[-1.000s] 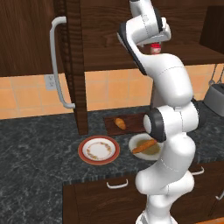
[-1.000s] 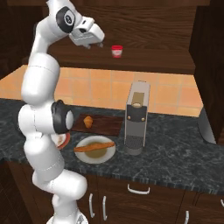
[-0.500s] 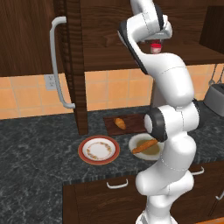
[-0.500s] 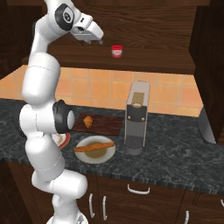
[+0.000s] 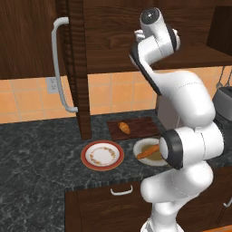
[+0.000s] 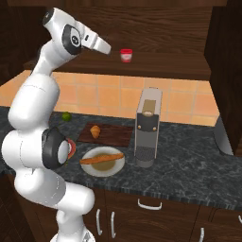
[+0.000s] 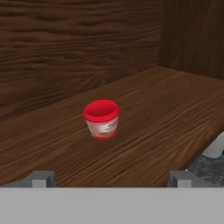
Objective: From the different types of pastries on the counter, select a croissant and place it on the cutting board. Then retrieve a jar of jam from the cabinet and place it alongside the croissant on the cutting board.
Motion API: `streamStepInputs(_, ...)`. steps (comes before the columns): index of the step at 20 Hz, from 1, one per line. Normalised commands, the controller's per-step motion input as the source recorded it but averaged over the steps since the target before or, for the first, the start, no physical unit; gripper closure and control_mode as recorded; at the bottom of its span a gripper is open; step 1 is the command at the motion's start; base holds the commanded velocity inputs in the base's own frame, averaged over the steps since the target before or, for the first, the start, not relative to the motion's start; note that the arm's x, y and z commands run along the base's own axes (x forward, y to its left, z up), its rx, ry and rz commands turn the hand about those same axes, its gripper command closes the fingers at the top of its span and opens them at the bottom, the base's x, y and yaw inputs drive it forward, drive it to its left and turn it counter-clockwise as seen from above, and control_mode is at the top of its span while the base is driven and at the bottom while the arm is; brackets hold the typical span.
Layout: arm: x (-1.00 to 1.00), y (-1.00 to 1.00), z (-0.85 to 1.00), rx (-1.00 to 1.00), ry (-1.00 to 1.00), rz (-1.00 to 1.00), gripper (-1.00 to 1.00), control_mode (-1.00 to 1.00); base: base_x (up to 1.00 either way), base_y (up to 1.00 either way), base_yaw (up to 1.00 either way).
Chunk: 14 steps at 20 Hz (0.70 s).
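The jar of jam (image 7: 102, 119), red-lidded with a whitish band, stands alone on the cabinet (image 6: 160, 71) shelf and also appears as the jar of jam (image 6: 125, 55). My gripper (image 6: 107, 48) hangs just left of it at shelf height, open, a small gap away. In the hand view the gripper (image 7: 111, 178) faces the jar with both fingertips (image 7: 41, 178) wide apart and nothing between them. The croissant (image 5: 123, 128) lies on the cutting board (image 5: 140, 129) on the counter (image 5: 41, 149). From the right, the croissant (image 6: 95, 131) sits on the cutting board's (image 6: 113, 136) left part.
A baguette stick (image 6: 101, 159) lies across a cream plate (image 6: 116, 168) in front of the board. A red-rimmed plate (image 5: 102, 155) sits left of it. A coffee machine (image 6: 148, 126) stands right of the board. The open cabinet door with its curved handle (image 5: 58, 63) stands at left.
The hand has dropped a little toward shelf level beside the jar. The jaws stay open, and the jar, croissant and plates have not moved.
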Motion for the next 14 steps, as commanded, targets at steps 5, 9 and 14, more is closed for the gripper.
streamStepInputs(5, 0.13, -0.20, 0.13, 0.02, 0.02, 0.00, -1.00, -1.00, 0.00, 0.00, 0.00)
streamStepInputs(9, 0.17, -0.29, 0.18, 0.09, 0.18, 0.00, -1.00, -1.00, 0.00, 0.00, 0.00)
streamStepInputs(14, 0.12, -0.38, 0.20, 0.10, 0.17, 0.00, -1.00, -1.00, 0.00, 0.00, 0.00)
